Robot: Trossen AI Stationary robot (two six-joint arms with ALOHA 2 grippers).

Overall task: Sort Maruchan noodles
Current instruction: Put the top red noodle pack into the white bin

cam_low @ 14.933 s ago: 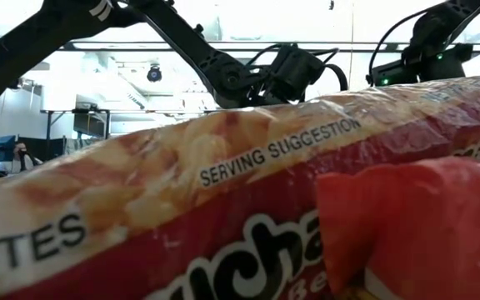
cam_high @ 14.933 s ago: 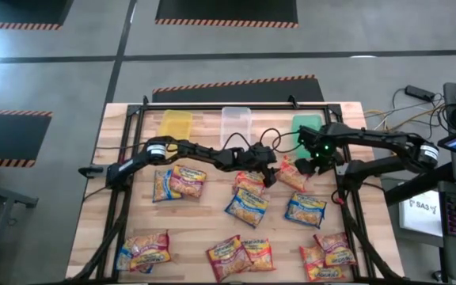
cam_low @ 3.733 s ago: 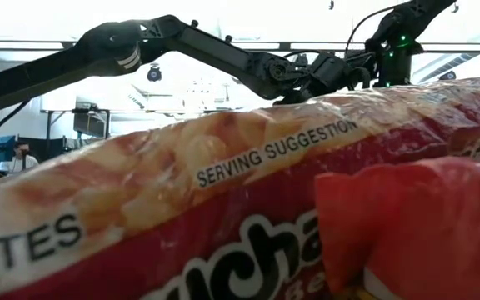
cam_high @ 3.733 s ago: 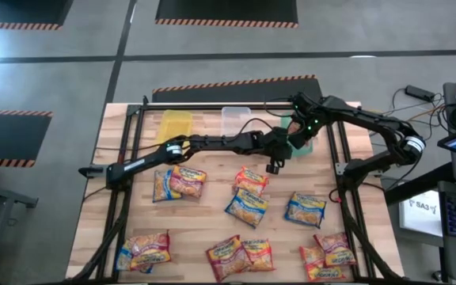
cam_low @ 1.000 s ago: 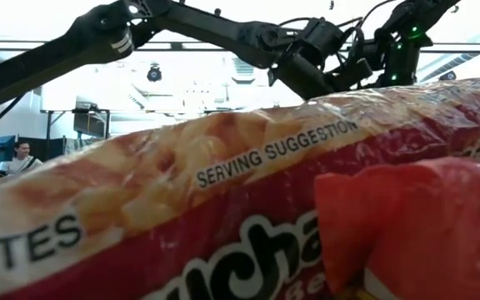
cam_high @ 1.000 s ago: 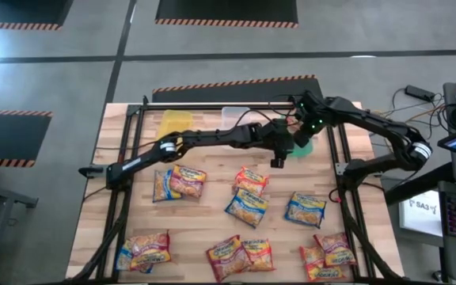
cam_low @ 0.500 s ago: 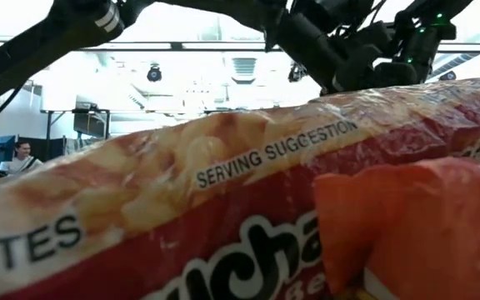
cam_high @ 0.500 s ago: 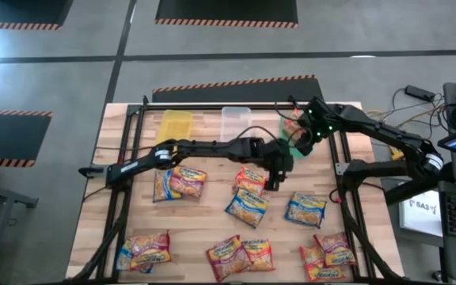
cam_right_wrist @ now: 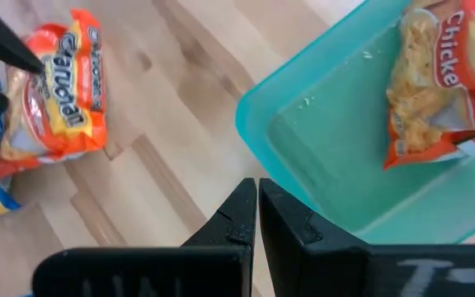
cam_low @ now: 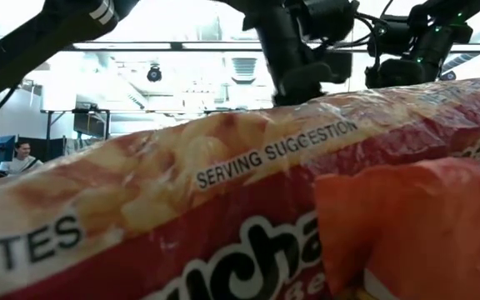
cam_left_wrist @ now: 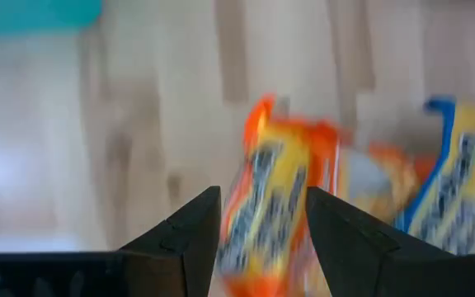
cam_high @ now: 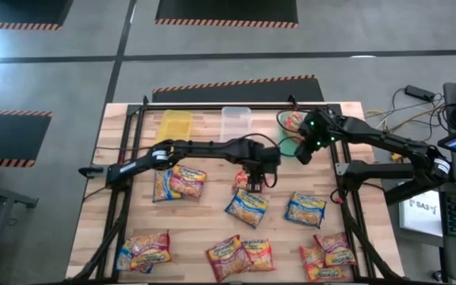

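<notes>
The left hand (cam_high: pixel 252 184) hangs over the middle of the worktop (cam_high: pixel 212 214), fingers parted on either side of an orange Maruchan packet (cam_left_wrist: pixel 272 202); whether they grip it I cannot tell. The right hand (cam_right_wrist: pixel 256 216) is closed and empty, just beside the green bin (cam_right_wrist: pixel 345 157), which holds one orange chicken-flavour packet (cam_right_wrist: pixel 435 82). A blue-and-yellow packet (cam_high: pixel 246 207) lies just beside the orange one, others nearer the front edge
</notes>
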